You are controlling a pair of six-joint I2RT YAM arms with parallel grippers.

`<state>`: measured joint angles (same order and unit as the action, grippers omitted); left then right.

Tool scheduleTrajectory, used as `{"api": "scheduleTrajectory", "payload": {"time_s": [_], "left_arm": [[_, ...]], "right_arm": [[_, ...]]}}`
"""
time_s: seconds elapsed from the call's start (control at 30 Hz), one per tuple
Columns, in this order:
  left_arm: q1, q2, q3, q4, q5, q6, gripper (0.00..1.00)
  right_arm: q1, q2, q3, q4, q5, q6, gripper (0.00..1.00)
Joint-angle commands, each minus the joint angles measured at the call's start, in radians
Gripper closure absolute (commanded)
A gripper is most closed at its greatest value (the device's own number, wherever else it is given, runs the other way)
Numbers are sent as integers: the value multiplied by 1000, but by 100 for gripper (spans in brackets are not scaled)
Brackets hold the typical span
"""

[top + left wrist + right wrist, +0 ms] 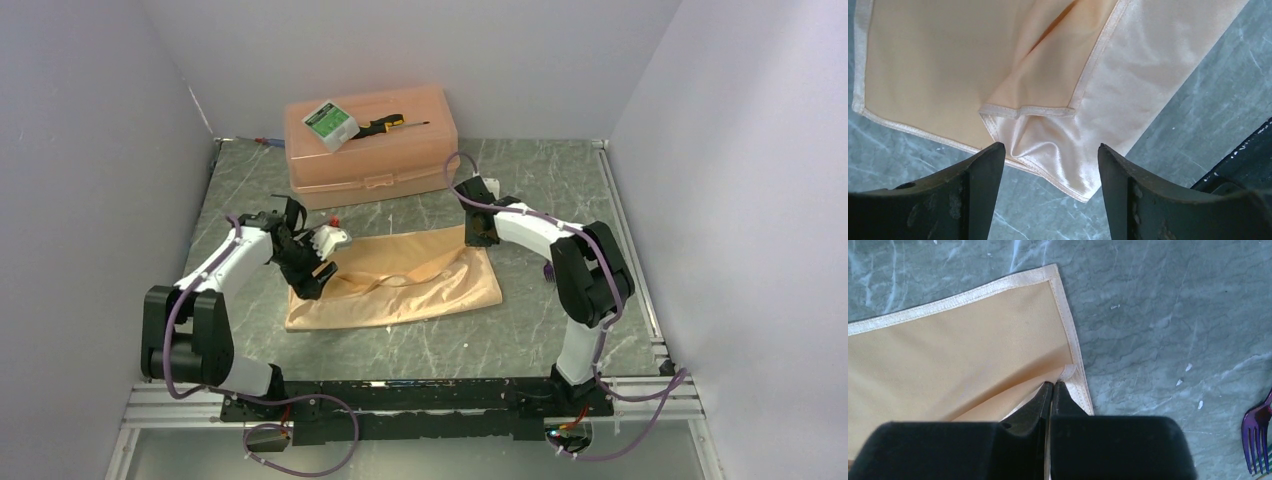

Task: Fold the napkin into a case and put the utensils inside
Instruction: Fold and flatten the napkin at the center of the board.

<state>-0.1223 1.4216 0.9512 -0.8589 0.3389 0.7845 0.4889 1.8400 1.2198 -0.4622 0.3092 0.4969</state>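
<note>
The peach-orange napkin (400, 285) lies on the table, doubled over into a wide rectangle with a loose ridge along its middle. My left gripper (318, 272) hovers open over its left end. In the left wrist view the turned-back shiny corner of the napkin (1048, 135) lies below and between the spread fingers (983, 170), untouched. My right gripper (480, 235) is at the far right corner, shut on the napkin's hem (1070, 375), with the top layer lifted slightly. A purple-blue fork (1255, 432) of the utensils lies on the table to the right.
A rigid peach plastic box (370, 160) stands at the back of the table, with a small green-and-white carton (330, 122) and a black-and-yellow screwdriver (385, 125) on its lid. Grey walls close in on the left, back and right.
</note>
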Motion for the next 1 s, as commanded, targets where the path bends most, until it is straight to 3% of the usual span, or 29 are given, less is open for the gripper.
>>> {"api": "scheduleTrajectory", "payload": {"time_s": [0.0,0.13,0.43,0.8,0.97], "left_arm": [[-9,49,-3,69,15,25,28],[-11,77,-17,171,-46,55,26],[-11,65,-28,132,19,264,22],[-47,89,-76,181,29,350,30],[-55,118,-69,191,44,320,43]], "right_arm": [[-8,8,56,22,35,-11,100],[-10,20,71,16,48,-16,100],[-45,30,86,24,30,-17,100],[-47,77,133,7,12,-15,100],[-46,70,113,10,12,-10,100]]}}
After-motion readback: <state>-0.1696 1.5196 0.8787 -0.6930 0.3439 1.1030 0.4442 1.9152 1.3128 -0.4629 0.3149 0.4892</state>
